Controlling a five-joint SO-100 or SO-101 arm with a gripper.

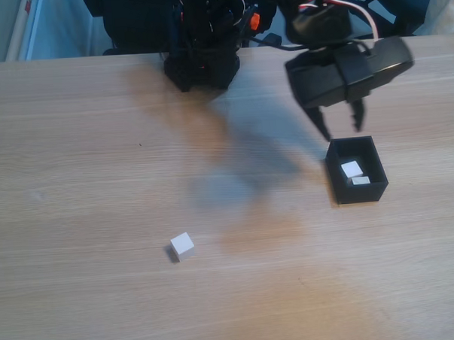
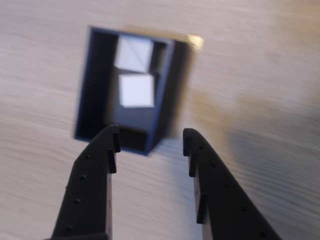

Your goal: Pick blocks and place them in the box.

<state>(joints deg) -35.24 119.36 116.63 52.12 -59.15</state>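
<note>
Loose block: one small plain white cube (image 1: pixel 182 246) sits alone on the light wooden table (image 1: pixel 77 184), lower left of centre in the fixed view, well apart from the box.
Arm base: black robot arm base (image 1: pixel 202 58) stands at the top centre of the fixed view, at the table's far edge.
Gripper: black two-finger gripper (image 1: pixel 339 124) hangs at the upper right of the fixed view, fingertips pointing down just above the box's far wall. In the wrist view (image 2: pixel 150 140) the two fingers stand apart with bare table between them, holding nothing.
Box: small black rectangular open-topped plastic box (image 1: pixel 339 182) rests on the table at the right of the fixed view; in the wrist view (image 2: pixel 92 90) it lies upper left of centre.
Box contents: two white cubes (image 1: pixel 352 169) (image 1: pixel 360 181) lie inside, side by side; in the wrist view (image 2: pixel 133 54) (image 2: pixel 136 91) one is above the other.
</note>
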